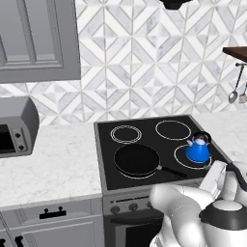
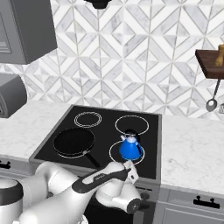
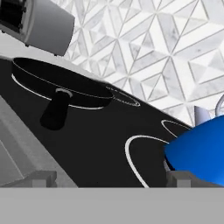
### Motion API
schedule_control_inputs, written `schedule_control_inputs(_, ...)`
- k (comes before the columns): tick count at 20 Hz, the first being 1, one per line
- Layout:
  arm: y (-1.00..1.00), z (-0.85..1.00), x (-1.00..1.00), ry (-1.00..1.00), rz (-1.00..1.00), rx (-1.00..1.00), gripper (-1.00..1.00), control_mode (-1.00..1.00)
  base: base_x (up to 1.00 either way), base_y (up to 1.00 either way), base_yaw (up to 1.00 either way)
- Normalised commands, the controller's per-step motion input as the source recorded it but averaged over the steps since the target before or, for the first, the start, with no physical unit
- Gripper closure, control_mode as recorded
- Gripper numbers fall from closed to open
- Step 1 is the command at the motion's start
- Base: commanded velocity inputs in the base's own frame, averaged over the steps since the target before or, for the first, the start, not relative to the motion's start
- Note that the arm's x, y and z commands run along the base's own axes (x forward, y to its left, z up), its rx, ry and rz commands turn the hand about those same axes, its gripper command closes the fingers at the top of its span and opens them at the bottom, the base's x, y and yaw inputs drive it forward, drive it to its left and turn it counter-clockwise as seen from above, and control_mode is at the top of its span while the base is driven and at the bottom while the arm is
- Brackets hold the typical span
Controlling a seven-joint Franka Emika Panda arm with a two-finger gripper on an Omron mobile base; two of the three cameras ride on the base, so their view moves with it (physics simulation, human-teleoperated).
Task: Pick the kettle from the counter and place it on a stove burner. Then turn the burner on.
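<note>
Kettle (image 1: 198, 151) sits on the stove burner (image 1: 182, 162), placement apparently done. Gripper (image 2: 131, 171), wide open and empty, must next reach a burner knob (image 1: 115, 210).

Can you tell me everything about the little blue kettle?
The kettle is small, round and shiny bright blue, with a black arched handle over the top and a short spout. It stands upright on the black cooktop, inside a thin white burner ring at the front right. The frying pan sits beside it, apart. Nothing holds it: the gripper is open, just in front of it.
</note>
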Motion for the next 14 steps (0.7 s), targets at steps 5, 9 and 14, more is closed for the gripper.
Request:
schedule_control_inputs(5,0.0,0.0,0.0,0.0,0.0,0.0,-1.0,1.0,-0.53,0.01,0.07)
schedule_control_inputs(9,0.0,0.0,0.0,0.0,0.0,0.0,-1.0,1.0,-0.25,0.33,0.05)
schedule_control_inputs(14,0.0,0.0,0.0,0.0,0.0,0.0,-1.0,1.0,0.0,0.84,0.03)
